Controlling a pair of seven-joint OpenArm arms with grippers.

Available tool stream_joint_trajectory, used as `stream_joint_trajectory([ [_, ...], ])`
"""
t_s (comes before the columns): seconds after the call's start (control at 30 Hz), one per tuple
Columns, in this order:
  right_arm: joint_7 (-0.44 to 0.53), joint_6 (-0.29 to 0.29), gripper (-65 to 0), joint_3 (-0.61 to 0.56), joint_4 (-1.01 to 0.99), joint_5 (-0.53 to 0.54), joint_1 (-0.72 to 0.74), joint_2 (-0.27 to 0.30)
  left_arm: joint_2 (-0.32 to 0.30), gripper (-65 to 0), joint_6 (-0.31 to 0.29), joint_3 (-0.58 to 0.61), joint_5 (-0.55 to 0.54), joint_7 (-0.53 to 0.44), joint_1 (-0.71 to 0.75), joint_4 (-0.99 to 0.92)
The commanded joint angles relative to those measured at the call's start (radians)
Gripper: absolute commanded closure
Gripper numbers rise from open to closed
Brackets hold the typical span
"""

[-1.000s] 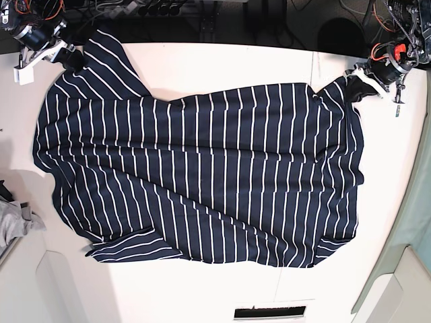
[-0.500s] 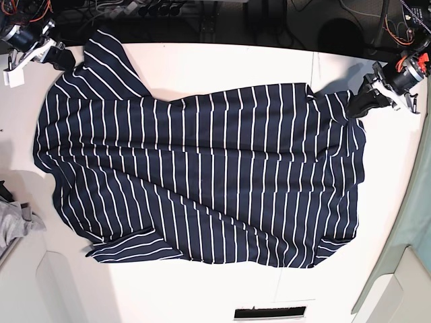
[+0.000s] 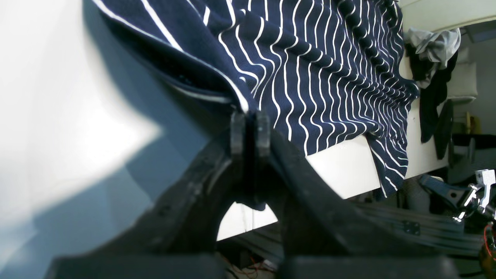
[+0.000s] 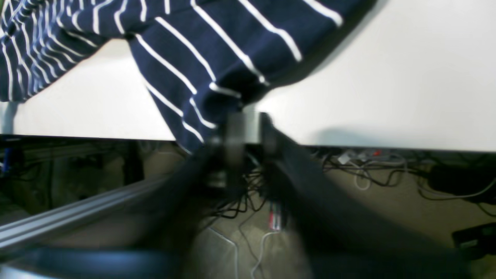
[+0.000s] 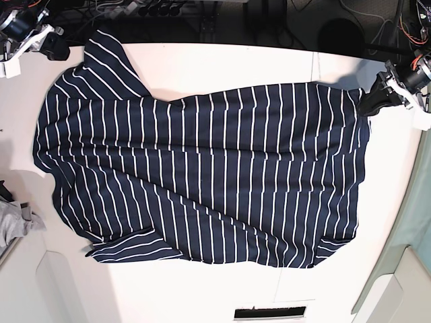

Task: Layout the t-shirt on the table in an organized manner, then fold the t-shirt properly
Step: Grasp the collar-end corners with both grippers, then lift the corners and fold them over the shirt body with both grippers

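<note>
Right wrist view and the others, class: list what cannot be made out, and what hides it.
- Right end effector: motion blur in the right wrist view; grip on the t-shirt unclear.
- T-shirt corner pinched in the left end effector: hidden between the fingers, left wrist view.
- Grey cloth: cut off by the base view's left edge.

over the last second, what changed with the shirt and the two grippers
Both arms pulled outward. The left gripper, shut on the t-shirt, dragged its corner out, flattening that edge. The right gripper has drawn back off its corner. The grey cloth stayed put.
</note>
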Motion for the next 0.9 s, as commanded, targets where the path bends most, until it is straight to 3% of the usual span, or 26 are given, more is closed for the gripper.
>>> stream_joint_trajectory([
  [0.0, 0.016, 0.005, -23.4, 0.010, 0.011, 0.002, -0.004, 0.014, -0.009, 0.0, -0.012, -0.008, -0.029, -0.010, -0.002, 0.018],
  [0.07, 0.017, 0.004, -34.5, 0.010, 0.011, -0.008, -0.004, 0.014, 0.000, 0.0, -0.012, -0.007, -0.029, -0.010, -0.002, 0.018],
  [0.1, 0.019, 0.004, -36.1, 0.010, 0.011, -0.012, -0.004, 0.014, 0.005, 0.0, -0.012, -0.007, -0.028, -0.010, -0.002, 0.018],
  [0.47, 0.049, 0.004, -36.0, -0.011, -0.031, -0.016, 0.042, 0.012, 0.029, 0.0, -0.012, -0.007, -0.027, 0.020, -0.001, 0.018],
  [0.87, 0.050, 0.004, -36.0, -0.148, -0.104, -0.013, 0.085, 0.008, 0.029, 0.0, -0.012, -0.007, -0.027, 0.024, -0.001, 0.018],
])
